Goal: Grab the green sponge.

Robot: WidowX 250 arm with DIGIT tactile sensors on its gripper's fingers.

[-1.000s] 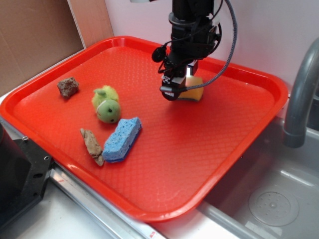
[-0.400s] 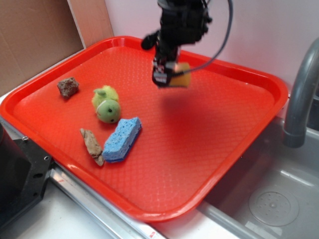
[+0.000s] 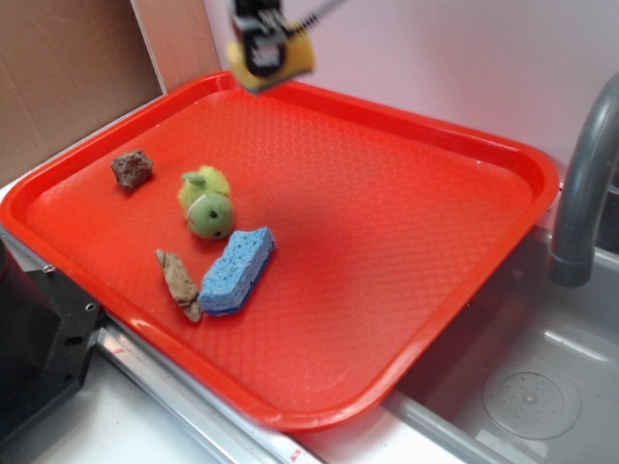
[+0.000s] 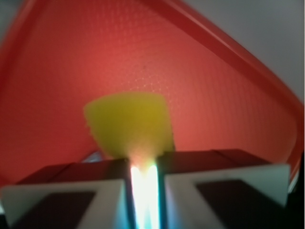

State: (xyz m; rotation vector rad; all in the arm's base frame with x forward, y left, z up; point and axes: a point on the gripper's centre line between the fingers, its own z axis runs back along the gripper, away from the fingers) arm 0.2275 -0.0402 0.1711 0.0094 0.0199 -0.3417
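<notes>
Your gripper [image 3: 261, 53] is clamped on the green sponge [image 3: 290, 60], held in the air above the far rim of the red tray [image 3: 435, 290], at 12 o'clock. Judge the grab as done; only a secure hold remains. The plush toy [image 3: 207, 203] sits at 9 o'clock, and the blue sponge [image 3: 237, 271] at 7 o'clock, both untouched.

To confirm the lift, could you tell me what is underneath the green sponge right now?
The green sponge hangs in the gripper, with only bare red tray below it. Its dark scouring face and clamped end are hidden by the fingers.
</notes>
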